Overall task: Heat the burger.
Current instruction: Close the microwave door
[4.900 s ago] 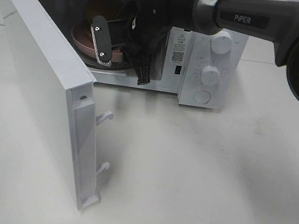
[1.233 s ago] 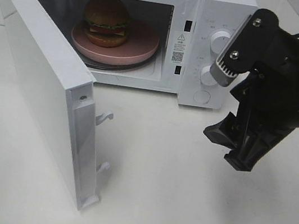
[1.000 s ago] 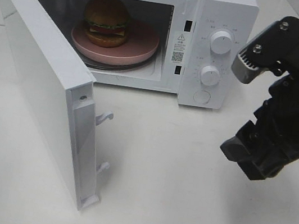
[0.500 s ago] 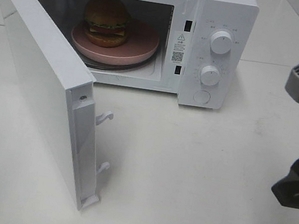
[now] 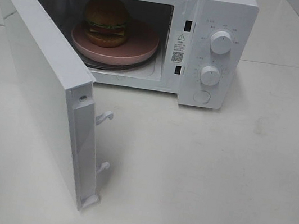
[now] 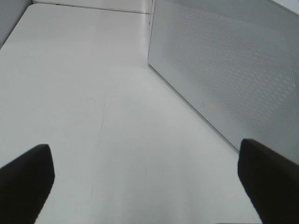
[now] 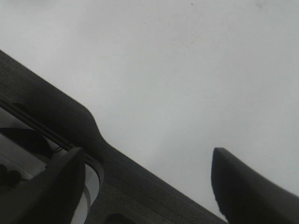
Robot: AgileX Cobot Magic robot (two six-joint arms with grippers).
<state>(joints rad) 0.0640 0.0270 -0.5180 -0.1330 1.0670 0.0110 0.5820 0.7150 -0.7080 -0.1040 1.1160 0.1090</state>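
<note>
The burger (image 5: 106, 21), with a golden-brown bun, lettuce and a dark patty, sits on a pink plate (image 5: 142, 48) inside the white microwave (image 5: 222, 10). The microwave door (image 5: 40, 83) stands wide open to the left. Neither gripper shows in the exterior high view. In the left wrist view my left gripper (image 6: 147, 186) is open and empty over the bare table, beside the door's dotted outer face (image 6: 224, 70). In the right wrist view my right gripper (image 7: 145, 186) is open and empty above the white table.
The microwave has two knobs (image 5: 221, 42) and a round button (image 5: 201, 97) on its right panel. The door's latch hooks (image 5: 104, 118) stick out toward the right. A dark curved structure (image 7: 42, 107) crosses the right wrist view.
My right arm has pulled out of the microwave, moved right and left the exterior view. The burger stays on the plate inside.
</note>
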